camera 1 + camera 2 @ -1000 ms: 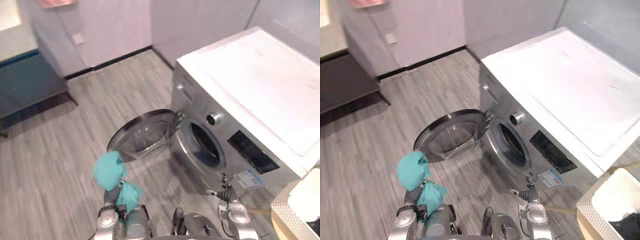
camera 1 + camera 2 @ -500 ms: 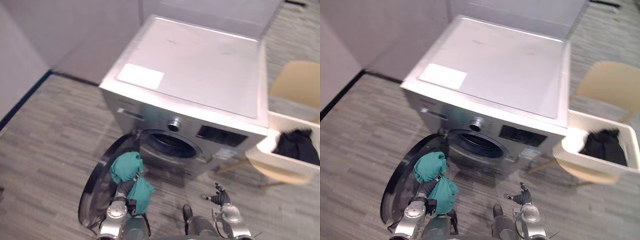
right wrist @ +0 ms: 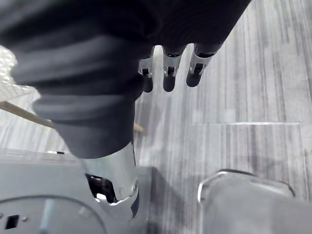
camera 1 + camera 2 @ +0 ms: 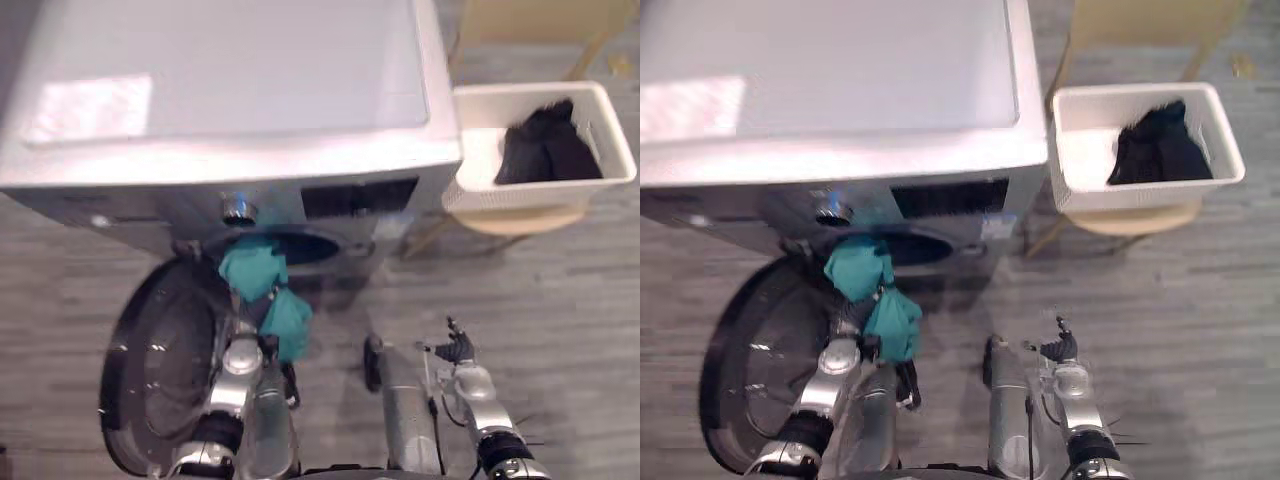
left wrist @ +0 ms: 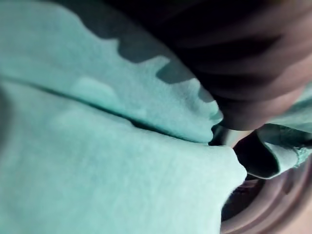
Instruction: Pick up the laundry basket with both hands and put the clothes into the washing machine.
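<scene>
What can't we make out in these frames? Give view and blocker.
Grip of the left hand: wrapped in the teal cloth, eye views and left wrist view.
Inside of the washing machine: eye views, opening dark, steep from above, cloth partly before it.
Basket contents under the black garment: eye views.
Chair: cut off by the top edge, eye views.

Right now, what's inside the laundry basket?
A black garment lies bunched toward the right end of the white laundry basket. The left part of the basket's floor shows bare white. Anything under the garment is covered, so I can't tell.
</scene>
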{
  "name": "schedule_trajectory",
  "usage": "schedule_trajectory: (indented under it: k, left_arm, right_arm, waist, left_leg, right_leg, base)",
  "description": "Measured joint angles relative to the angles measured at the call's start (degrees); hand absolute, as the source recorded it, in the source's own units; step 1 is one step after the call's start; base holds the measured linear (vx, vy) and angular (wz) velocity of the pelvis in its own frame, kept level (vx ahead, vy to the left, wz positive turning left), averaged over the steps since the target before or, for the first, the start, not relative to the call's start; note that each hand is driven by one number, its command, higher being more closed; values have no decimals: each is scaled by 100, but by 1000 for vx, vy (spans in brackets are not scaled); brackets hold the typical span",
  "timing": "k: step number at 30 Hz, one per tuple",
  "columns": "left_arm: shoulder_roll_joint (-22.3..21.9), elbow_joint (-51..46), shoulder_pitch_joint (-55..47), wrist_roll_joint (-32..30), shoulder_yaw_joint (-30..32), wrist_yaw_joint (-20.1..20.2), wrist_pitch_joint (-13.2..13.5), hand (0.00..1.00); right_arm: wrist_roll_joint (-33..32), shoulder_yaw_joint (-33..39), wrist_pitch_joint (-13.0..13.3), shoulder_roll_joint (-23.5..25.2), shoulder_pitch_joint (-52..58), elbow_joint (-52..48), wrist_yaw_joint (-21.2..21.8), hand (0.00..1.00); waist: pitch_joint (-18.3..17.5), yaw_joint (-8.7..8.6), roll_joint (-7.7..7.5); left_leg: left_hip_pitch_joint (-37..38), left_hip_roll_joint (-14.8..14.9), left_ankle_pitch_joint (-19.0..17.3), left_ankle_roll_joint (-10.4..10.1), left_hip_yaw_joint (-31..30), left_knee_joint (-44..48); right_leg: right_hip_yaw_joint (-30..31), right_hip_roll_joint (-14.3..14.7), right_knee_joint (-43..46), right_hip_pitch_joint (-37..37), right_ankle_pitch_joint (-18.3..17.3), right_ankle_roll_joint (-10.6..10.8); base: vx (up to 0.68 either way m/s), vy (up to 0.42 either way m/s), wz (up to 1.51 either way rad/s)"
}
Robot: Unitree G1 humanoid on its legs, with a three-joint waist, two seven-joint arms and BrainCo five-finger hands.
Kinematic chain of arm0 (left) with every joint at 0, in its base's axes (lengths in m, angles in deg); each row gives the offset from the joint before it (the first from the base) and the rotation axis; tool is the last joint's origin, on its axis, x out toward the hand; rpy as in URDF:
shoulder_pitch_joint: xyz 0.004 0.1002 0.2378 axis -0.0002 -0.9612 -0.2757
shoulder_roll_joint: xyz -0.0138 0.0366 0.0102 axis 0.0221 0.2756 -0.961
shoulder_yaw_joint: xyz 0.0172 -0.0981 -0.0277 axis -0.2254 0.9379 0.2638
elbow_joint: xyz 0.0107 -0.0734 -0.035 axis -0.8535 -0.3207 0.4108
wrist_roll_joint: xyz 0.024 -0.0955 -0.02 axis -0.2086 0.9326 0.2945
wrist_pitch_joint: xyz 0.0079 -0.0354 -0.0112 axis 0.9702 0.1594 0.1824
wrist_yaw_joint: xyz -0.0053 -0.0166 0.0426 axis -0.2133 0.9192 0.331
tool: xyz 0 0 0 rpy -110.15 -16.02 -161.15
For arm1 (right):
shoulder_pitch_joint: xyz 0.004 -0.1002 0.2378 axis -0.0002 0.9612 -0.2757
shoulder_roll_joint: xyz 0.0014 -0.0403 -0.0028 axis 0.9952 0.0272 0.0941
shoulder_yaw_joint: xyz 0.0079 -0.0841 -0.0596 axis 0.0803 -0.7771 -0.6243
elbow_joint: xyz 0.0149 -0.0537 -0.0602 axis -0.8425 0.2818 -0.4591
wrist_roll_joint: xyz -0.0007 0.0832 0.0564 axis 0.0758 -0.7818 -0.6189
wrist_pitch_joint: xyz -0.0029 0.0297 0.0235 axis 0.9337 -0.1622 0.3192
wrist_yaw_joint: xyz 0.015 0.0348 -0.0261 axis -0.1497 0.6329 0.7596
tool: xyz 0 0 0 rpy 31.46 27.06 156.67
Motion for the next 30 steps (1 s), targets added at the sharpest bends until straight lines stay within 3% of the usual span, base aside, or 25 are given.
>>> schedule_trajectory:
  k: [7,11,16,20,21,27,30]
  left_arm:
    - [37,-1002,1519,88,24,-495,-6,100]
    - [312,-1459,2368,82,149,-825,-3,100]
    - [1482,-1574,4019,-70,190,-1558,-20,100]
    - [1887,-1552,4617,-509,-80,-1883,-286,100]
    - [1951,-1427,4795,-763,-131,-1964,-367,0]
    - [2347,-500,6103,-1712,-291,-2165,-687,0]
    - [2459,-30,6339,-1730,-245,-1939,-698,0]
  right_arm:
    - [-166,23,30,212,-795,-1285,-360,0]
    - [-171,186,108,376,-829,-1796,-503,0]
    - [-271,294,405,363,-821,-2418,-517,0]
    - [-278,415,710,352,-820,-2476,-498,0]
    - [-282,416,785,350,-820,-2484,-475,0]
    - [-298,422,1155,344,-835,-2656,-384,0]
    - [-409,416,1167,345,-871,-2624,-386,0]
  waist:
    - [487,11,2]
    - [552,-2,-8]
    - [623,-155,-33]
    - [629,-178,-46]
    - [640,-195,-70]
    - [681,-262,-197]
    - [692,-341,-231]
  left_leg:
    - [-2472,400,-471,161,-226,1931]
    - [-3379,487,-618,196,-368,2652]
    - [-4386,581,-720,280,-532,3427]
    - [-4681,605,-750,283,-576,3602]
    - [-4747,605,-749,283,-580,3635]
    - [-5130,665,-790,346,-648,3918]
    - [-5195,679,-859,343,-668,4027]
  right_leg:
    - [71,39,1538,-2423,-101,18]
    - [115,50,2202,-3316,-151,-9]
    - [164,83,2838,-4276,-191,63]
    - [155,71,2935,-4523,-164,102]
    - [162,70,2963,-4586,-150,95]
    - [160,111,3157,-4945,-136,94]
    - [185,148,3228,-5015,-142,104]
  base:
    - [-182,-1,-17]
    - [-94,-10,-4]
    - [-120,-2,-4]
    - [-84,20,-3]
    - [-48,16,-1]
    - [2,18,-6]
    - [21,28,-8]
